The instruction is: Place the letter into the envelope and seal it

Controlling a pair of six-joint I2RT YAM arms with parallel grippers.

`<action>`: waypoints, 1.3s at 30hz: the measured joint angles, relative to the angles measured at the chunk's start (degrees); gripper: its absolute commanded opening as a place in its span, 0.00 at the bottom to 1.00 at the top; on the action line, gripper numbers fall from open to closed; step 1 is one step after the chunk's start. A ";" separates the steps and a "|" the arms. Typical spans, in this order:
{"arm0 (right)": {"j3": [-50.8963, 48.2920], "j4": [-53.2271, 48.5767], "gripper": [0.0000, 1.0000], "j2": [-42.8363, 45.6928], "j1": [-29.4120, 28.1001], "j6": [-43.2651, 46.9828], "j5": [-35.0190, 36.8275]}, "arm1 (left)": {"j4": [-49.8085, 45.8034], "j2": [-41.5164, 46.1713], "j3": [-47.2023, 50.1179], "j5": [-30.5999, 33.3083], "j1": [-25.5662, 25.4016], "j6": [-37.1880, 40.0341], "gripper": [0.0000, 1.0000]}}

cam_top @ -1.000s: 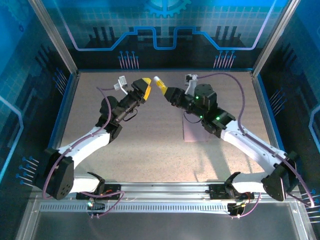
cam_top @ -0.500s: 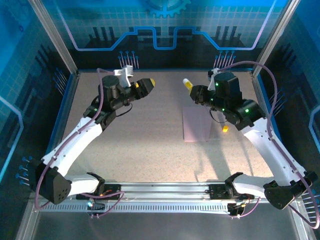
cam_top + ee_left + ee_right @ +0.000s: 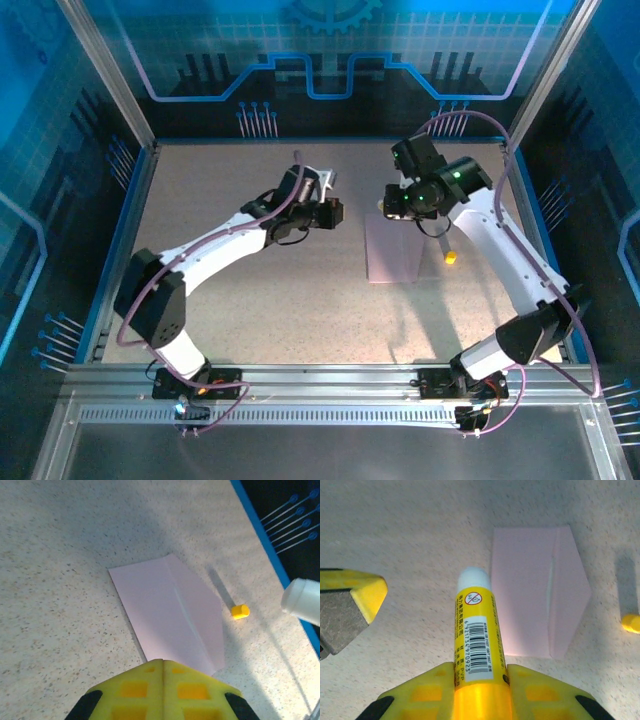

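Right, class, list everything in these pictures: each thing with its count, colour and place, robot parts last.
table: one, speckled beige, under everything
envelope: one, pale pink, flat on the table, flap open
small cylinder: one, yellow, on the table beside the envelope's flap
glue stick: one, yellow, white tip, gripped above the table
left end effector: one, yellow pads, shut, empty, near the envelope
right end effector: one, yellow pads, shut on the glue stick

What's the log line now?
left gripper: shut, empty; right gripper: shut on glue stick; envelope: flat, flap open; cap: beside envelope
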State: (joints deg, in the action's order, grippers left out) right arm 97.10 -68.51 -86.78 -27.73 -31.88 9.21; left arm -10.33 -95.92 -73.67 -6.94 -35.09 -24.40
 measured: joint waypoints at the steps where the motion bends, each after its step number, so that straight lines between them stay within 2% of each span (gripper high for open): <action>1: 0.02 -0.79 0.10 -0.59 0.00 0.04 0.15 | 0.02 -1.44 -0.83 0.15 -0.52 0.35 0.00; 7: 0.00 -3.61 0.11 -3.76 0.04 0.04 1.05 | -0.15 -9.66 -5.35 1.42 -3.52 0.59 0.00; 15: -2.32 -3.89 0.10 -9.11 1.03 0.04 1.29 | 0.11 -16.85 -6.56 2.89 -6.16 -1.97 0.00; 27: -5.46 -1.90 0.09 -15.30 4.09 0.68 0.59 | 4.17 -22.16 -6.40 3.23 -7.52 -8.33 0.00; 39: -7.45 0.48 0.08 -16.52 6.03 1.51 -0.92 | 6.21 -26.43 -6.38 3.06 -7.52 -10.21 0.00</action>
State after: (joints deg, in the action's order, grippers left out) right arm 89.65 -68.03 -103.31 -21.69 -30.37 8.29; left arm -4.12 -122.34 -80.05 -3.88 -42.61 -34.61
